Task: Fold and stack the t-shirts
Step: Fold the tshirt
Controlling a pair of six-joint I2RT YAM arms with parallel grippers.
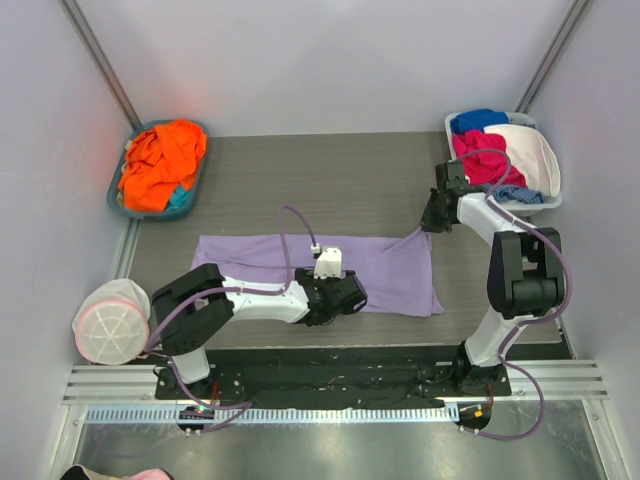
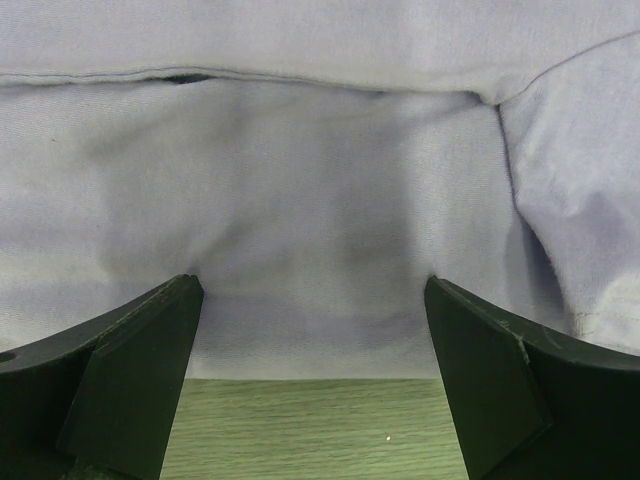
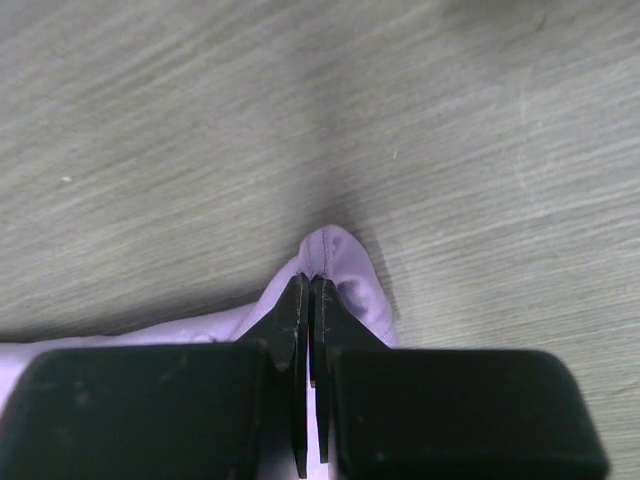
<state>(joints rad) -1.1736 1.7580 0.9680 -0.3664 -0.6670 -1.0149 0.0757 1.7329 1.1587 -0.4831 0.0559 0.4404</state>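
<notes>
At the far left of the grey wood-grain table (image 1: 300, 170), the bright orange cloth t-shirts (image 1: 160, 160) sit heaped in a blue plastic basket (image 1: 113, 195). They are well apart from both arms, so you can leave them for now.

The large lavender cloth t-shirt (image 1: 250, 255) lies spread across the middle of the table, its long axis running left to right. Your left gripper (image 2: 312, 335) sits low at the shirt's near hem, roughly midway along it. Its jaws are spread wide over the cloth and have caught nothing.

Further right, your right gripper (image 3: 311, 282) is pressed together on the shirt's far right corner, with a small nub of lavender cloth poking past the tips. That corner is drawn out from the body toward the white plastic basket (image 1: 548, 195) of pink and blue cloth just beyond.

From the pinched corner, the whole shirt lies to the left and toward you. I judge that any fold must carry the corner back along that line, not outward. The right arm owns the far edge and the left is nearer the near hem. I'd close the left on the hem before you lift.
</notes>
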